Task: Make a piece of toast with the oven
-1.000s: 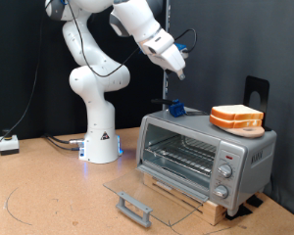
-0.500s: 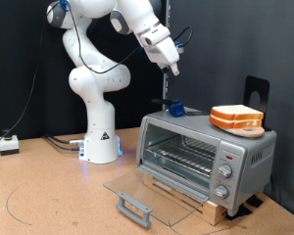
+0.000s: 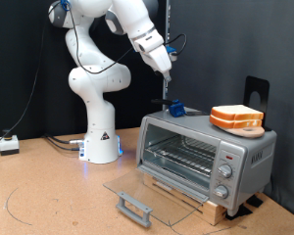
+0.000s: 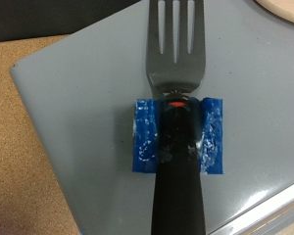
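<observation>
The silver oven (image 3: 208, 153) stands at the exterior view's right with its glass door (image 3: 152, 192) dropped open and its wire rack bare. Two near-identical toast slices (image 3: 236, 117) lie stacked on its roof, and I cannot tell which is the task's. My gripper (image 3: 169, 70) hangs in the air above the roof's left end, holding nothing that I can see. Under it on the grey roof (image 4: 78, 78) lies a black fork (image 4: 174, 49) wrapped in blue tape (image 4: 176, 134). An edge of the board under the toast shows in the wrist view. My fingers do not show there.
The door's grey bar handle (image 3: 134, 208) juts out over the brown table. The robot's white base (image 3: 100, 137) stands left of the oven. A black stand (image 3: 255, 90) rises behind the toast. A small white box (image 3: 8, 144) with cables lies at far left.
My gripper has dipped slightly and moved a little toward the exterior view's left, still over the oven's roof. The oven, toast and fork have not moved.
</observation>
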`<state>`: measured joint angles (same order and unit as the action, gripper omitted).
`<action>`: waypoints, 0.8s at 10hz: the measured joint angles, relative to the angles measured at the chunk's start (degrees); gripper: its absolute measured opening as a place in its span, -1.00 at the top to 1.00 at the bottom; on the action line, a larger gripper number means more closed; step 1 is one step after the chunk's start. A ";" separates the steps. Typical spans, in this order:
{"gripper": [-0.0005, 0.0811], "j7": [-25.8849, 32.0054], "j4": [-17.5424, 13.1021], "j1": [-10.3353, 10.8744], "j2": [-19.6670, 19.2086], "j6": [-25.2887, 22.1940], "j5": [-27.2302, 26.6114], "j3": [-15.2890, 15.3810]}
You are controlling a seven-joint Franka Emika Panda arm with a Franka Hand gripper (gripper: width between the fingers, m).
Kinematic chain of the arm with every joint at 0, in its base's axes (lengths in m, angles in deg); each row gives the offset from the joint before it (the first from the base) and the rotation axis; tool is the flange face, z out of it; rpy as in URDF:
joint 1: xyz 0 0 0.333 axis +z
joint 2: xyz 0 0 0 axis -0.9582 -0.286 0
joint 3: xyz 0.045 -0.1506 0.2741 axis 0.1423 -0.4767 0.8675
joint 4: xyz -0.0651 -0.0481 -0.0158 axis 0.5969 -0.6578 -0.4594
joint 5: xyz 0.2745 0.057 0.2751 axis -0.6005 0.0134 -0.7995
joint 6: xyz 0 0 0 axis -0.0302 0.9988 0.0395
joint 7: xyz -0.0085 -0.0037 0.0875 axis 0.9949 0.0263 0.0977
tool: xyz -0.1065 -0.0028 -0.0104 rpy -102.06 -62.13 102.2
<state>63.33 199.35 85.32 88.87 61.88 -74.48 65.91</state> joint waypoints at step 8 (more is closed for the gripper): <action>-0.99 -1.44 2.98 0.07 -3.86 5.95 -1.81 5.48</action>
<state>61.90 202.33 85.39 85.01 67.83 -76.29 71.39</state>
